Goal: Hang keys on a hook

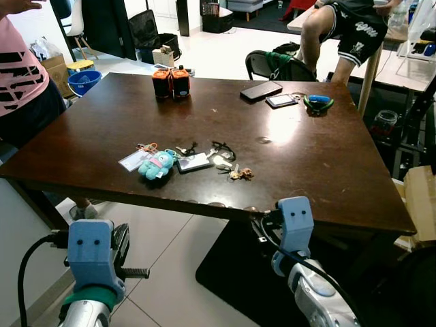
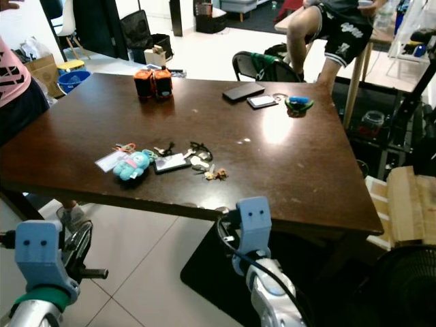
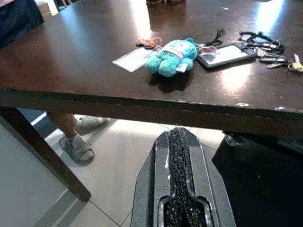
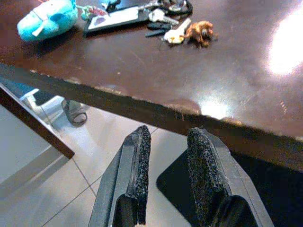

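Where table [image 1: 327,170] shines | keys [image 1: 223,163]: silver, brown charm

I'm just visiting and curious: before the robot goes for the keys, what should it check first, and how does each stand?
1. Keys in sight on the table: ok.
2. Right gripper open: ok.
3. Left gripper open: not ok, shut.
4. Grippers above the tabletop: ok, both sit above its height.
5. Hook located: cannot tell.
6. People clear of the keys: ok, a person stands at the far left corner.
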Tool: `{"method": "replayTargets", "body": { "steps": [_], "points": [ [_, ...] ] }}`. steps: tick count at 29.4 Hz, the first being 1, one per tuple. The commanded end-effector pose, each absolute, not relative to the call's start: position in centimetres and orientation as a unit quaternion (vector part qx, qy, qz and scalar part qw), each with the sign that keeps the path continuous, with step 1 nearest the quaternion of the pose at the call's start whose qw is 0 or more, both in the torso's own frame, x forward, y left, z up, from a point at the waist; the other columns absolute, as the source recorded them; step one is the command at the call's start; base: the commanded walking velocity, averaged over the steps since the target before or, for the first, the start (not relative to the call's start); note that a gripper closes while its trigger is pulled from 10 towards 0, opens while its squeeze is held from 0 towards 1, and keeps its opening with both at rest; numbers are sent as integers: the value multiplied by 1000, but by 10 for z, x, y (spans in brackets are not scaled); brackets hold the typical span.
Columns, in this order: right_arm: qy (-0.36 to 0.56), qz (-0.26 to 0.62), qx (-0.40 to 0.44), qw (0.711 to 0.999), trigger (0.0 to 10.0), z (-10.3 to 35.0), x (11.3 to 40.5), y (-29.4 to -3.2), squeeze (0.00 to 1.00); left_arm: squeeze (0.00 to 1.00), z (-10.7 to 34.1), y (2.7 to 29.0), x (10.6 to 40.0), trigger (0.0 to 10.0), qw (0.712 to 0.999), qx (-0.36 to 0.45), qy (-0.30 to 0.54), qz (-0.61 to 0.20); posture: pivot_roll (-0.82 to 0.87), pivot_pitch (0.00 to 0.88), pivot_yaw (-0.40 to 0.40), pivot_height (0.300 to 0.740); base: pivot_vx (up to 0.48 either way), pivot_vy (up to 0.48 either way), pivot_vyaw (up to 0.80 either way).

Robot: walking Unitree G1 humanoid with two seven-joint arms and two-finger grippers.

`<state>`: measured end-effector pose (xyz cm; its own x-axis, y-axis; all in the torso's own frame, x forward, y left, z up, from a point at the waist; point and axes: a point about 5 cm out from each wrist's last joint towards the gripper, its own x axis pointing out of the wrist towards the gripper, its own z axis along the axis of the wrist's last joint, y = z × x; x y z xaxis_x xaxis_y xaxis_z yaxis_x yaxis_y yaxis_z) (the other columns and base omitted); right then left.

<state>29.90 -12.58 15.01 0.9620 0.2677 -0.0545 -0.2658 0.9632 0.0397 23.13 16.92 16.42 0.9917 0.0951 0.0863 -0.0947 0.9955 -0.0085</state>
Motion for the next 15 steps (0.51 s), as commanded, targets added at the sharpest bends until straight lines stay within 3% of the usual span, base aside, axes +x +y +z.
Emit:
{"method": "replayTargets", "body": {
  "steps": [1, 7, 15],
  "points": [
    [35, 137, 25, 990, 10000, 148, 295, -124, 0, 0, 163, 172, 228, 10000, 998, -5, -40, 48, -35, 146, 168, 740, 0, 0, 0],
    [34, 134, 26, 990, 10000, 148, 294, -125, 0, 0, 166, 172, 228, 10000, 998, -18, -52, 43, -36, 147, 171, 740, 0, 0, 0],
    [33, 139, 14, 990, 10000, 149, 293, -123, 0, 0, 168, 173, 228, 10000, 997, -22, -57, 41, -34, 149, 178, 740, 303, 0, 0]
  ]
}}
